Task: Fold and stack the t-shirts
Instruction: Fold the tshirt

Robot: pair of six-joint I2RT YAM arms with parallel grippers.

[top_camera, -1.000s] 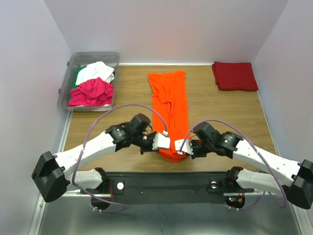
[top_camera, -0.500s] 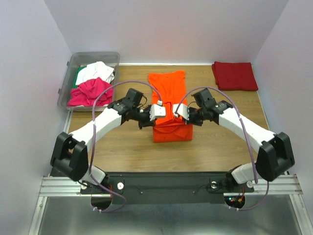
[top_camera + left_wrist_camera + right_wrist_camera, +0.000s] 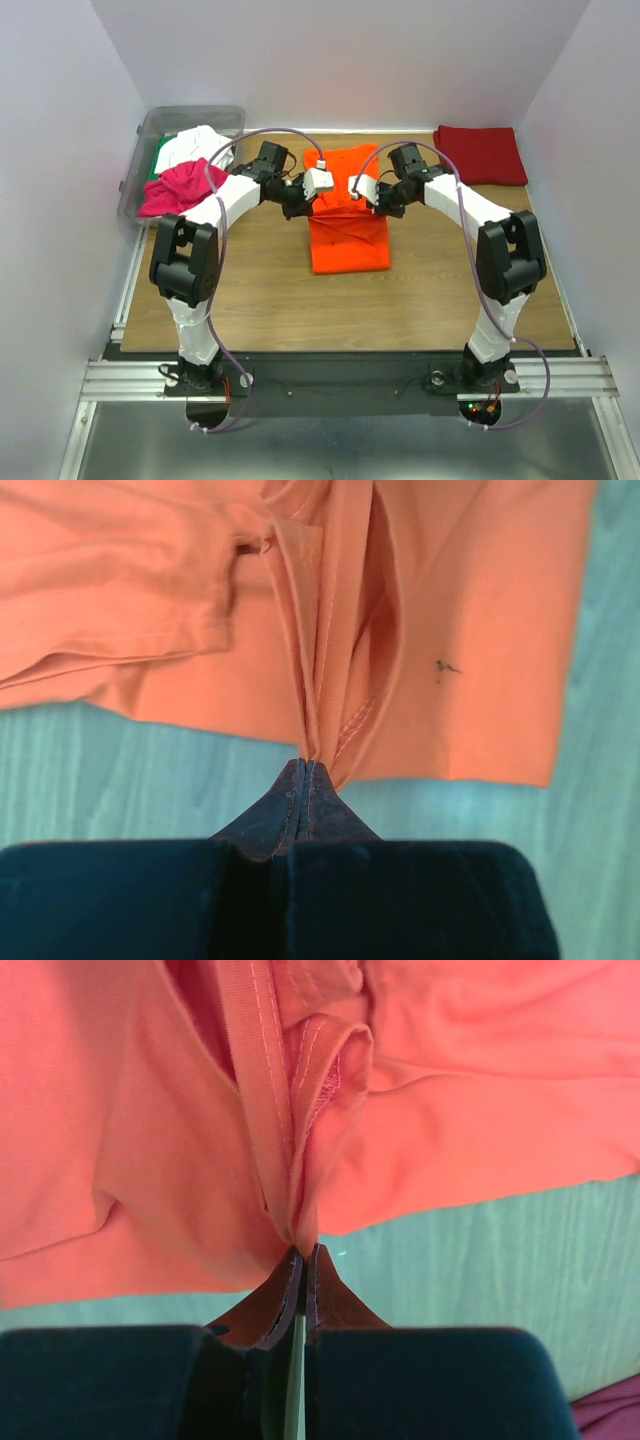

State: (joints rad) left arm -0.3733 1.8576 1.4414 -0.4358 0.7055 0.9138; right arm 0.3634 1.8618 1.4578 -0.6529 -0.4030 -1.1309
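Observation:
The bright orange t-shirt (image 3: 347, 228) lies folded over itself in the middle of the table. My left gripper (image 3: 312, 196) is shut on its hem at the left side, and the pinched cloth (image 3: 322, 695) shows bunched at the fingertips in the left wrist view. My right gripper (image 3: 362, 196) is shut on the hem at the right side, with the cloth (image 3: 280, 1150) gathered at its tips. A folded dark red t-shirt (image 3: 481, 154) lies at the far right. Magenta (image 3: 180, 187), white (image 3: 196, 146) and green (image 3: 160, 155) shirts sit in the bin.
A clear plastic bin (image 3: 152, 128) stands at the far left corner against the wall. White walls close the table on three sides. Bare wood (image 3: 260, 290) shows near the front.
Both grippers have carried the near hem of the orange shirt away from the arm bases toward its far end, folding the shirt over itself. The arms are now stretched out.

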